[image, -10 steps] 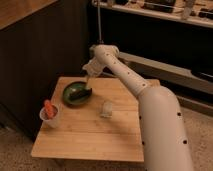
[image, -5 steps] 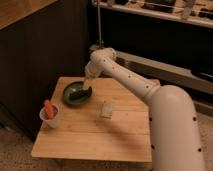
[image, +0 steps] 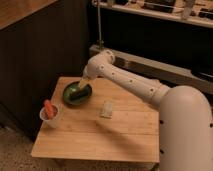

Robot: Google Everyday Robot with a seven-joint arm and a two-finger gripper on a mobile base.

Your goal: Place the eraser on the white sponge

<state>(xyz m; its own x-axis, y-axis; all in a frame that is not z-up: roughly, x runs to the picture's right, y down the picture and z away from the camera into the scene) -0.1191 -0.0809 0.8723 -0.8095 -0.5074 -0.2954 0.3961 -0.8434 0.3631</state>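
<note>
Camera view: claw (image: 82, 87) low over the green bowl (image: 66, 91), perhaps touching the eraser (image: 77, 95); its grip I cannot tell; white sponge (image: 107, 109) lies apart.

Dim, warm light in here. Dark panelled wall (image: 35, 60) at nine o'clock, wooden table (image: 95, 135) dead centre, speckled floor (image: 15, 150) at seven, grey ledge (image: 150, 62) and shelf (image: 165, 12) at one. Gripper (image: 80, 89) hangs over the table's ten-o'clock corner.

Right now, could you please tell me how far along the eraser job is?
Done: nothing yet; the small dark oblong eraser lies in the round green bowl. In hand: the gripper hangs at the bowl, above the eraser, which is not lifted. Left: lifting it, carrying it to the bare flat white rectangular sponge, and setting it down.
</note>
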